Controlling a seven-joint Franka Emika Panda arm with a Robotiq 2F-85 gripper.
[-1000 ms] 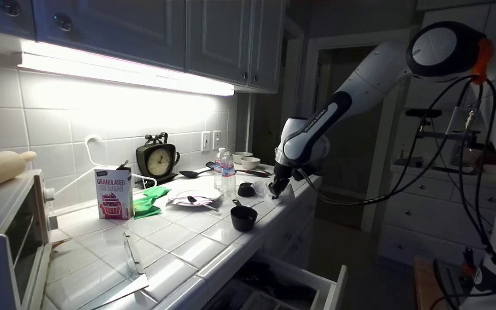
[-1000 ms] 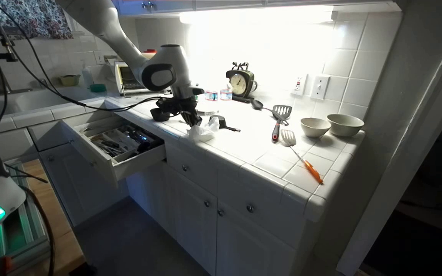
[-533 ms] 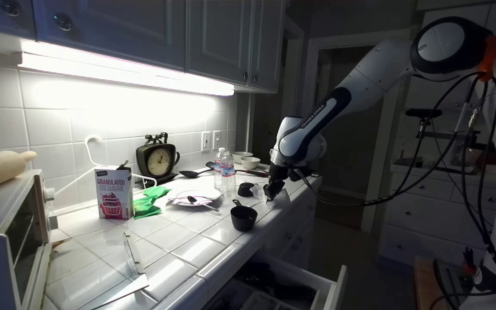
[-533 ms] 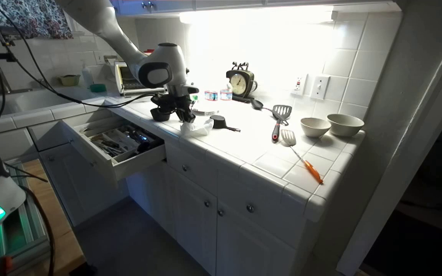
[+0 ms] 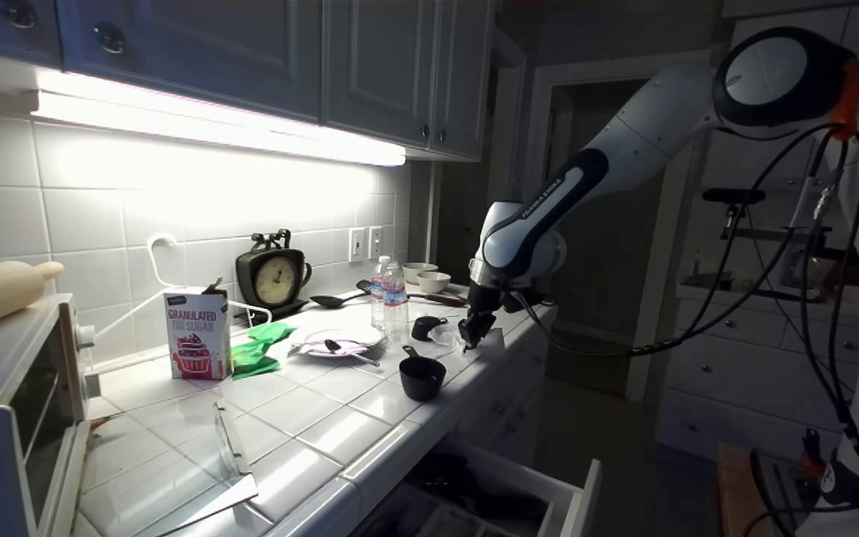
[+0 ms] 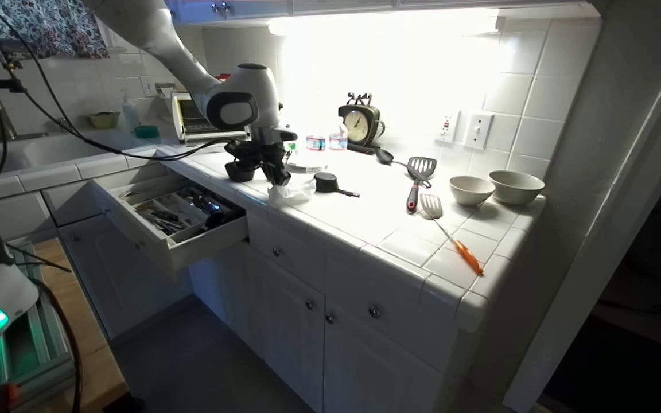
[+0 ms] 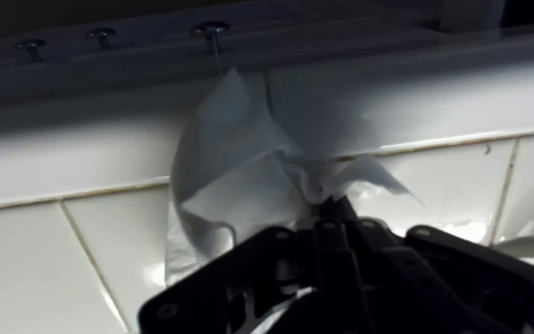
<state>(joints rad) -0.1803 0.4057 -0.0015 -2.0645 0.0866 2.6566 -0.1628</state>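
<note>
A crumpled white paper sheet (image 7: 248, 185), perhaps a paper towel, is pinched at the tips of my gripper (image 7: 334, 202), whose black fingers stand together. In both exterior views my gripper (image 5: 468, 343) is low over the front edge of the tiled counter, and the paper (image 6: 291, 194) spreads beneath it on the tiles. In the wrist view one corner of it reaches over the rounded edge. Close by are two black measuring cups: one (image 5: 422, 379) nearer the toaster oven, the other (image 6: 326, 182) just beyond the paper.
An open drawer (image 6: 210, 244) of utensils juts out below the counter. Two water bottles (image 5: 396, 302), a white plate (image 5: 336, 341) and a sugar box (image 5: 198, 335) stand farther in. Two bowls (image 6: 471, 190) and an orange-handled spatula (image 6: 468, 256) lie toward the far end.
My gripper has moved along the counter edge toward the open drawer, dragging the paper along. Over the last half second it has barely shifted; the paper has flattened somewhat.
</note>
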